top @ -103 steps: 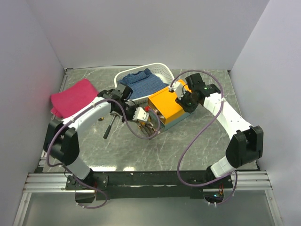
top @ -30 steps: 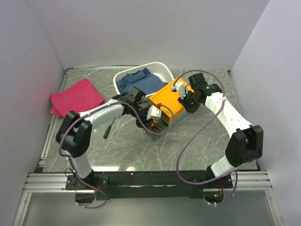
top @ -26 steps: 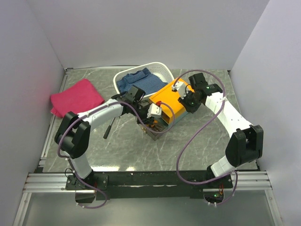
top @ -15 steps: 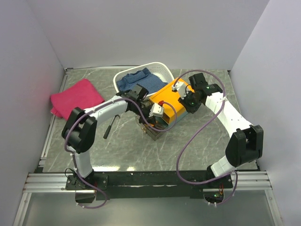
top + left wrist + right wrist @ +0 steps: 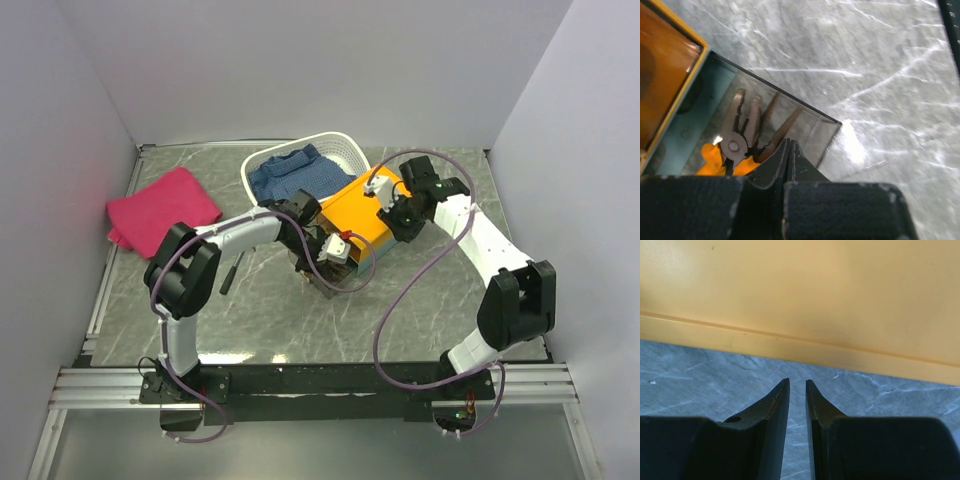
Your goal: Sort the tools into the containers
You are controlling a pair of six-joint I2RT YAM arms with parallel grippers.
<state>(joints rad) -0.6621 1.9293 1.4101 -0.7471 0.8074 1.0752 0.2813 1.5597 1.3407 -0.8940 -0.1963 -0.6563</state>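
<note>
The container point(image 5: 362, 212) is an orange-yellow box with a teal-grey base, lying at an angle in the middle of the table. Its clear drawer point(image 5: 322, 277) is pulled out toward the near left. In the left wrist view, pliers point(image 5: 735, 136) with orange handles lie inside the drawer point(image 5: 810, 131), beside the orange lid point(image 5: 662, 70). My left gripper point(image 5: 788, 143) is shut and empty, low over the drawer, also seen from above point(image 5: 337, 250). My right gripper point(image 5: 797, 382) is nearly shut on nothing, facing the box's side point(image 5: 805, 295) at its far right end point(image 5: 396, 214).
A black-handled hammer point(image 5: 229, 274) lies on the table left of the drawer, partly under the left arm. A white basket point(image 5: 342, 148) holding blue cloth point(image 5: 295, 172) stands behind the box. A pink cloth point(image 5: 160, 205) lies at the far left.
My left gripper has moved a little right and down, from higher up over the box's front to low over the drawer. The right gripper has stayed by the box.
</note>
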